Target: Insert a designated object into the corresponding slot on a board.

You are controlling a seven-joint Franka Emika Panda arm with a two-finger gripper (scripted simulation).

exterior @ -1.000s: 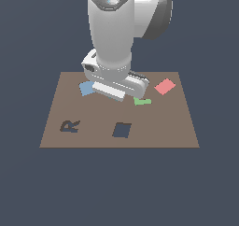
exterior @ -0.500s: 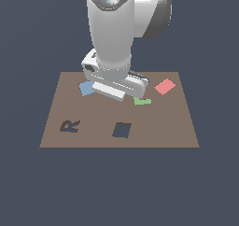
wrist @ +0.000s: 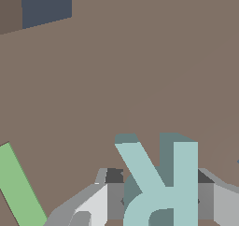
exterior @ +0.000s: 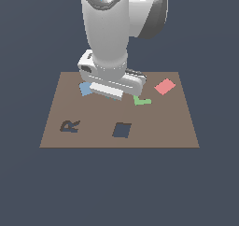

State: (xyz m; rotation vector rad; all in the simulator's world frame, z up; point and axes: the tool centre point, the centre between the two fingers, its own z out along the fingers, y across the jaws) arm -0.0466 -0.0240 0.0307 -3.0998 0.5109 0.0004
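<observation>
Compared with the pictures from a second and half a second back, the arm has moved a little to the exterior view's left, and the loose blocks lie where they did. Any change in arm height is too small to tell.

The gripper (wrist: 161,199) is low over the board. In the wrist view the teal letter R (wrist: 161,183) sits between the two grey fingers (wrist: 105,197), which stand close against its sides. The jaws look closed on the letter, though actual contact cannot be confirmed. In the exterior view the letter is hidden behind the arm's hand, so its place there is only under the gripper, near the far edge of the board.

The R-shaped slot (exterior: 70,126) lies near the front edge on the exterior view's left, well apart from the gripper and not filled. The rectangular cutout (exterior: 122,130) sits to its right, also open.

Blue block (exterior: 85,88): just beside the gripper, on the exterior view's left. Green L block (exterior: 141,101): just beside it on the right. Red block (exterior: 165,86): farther right, near the far edge.
</observation>
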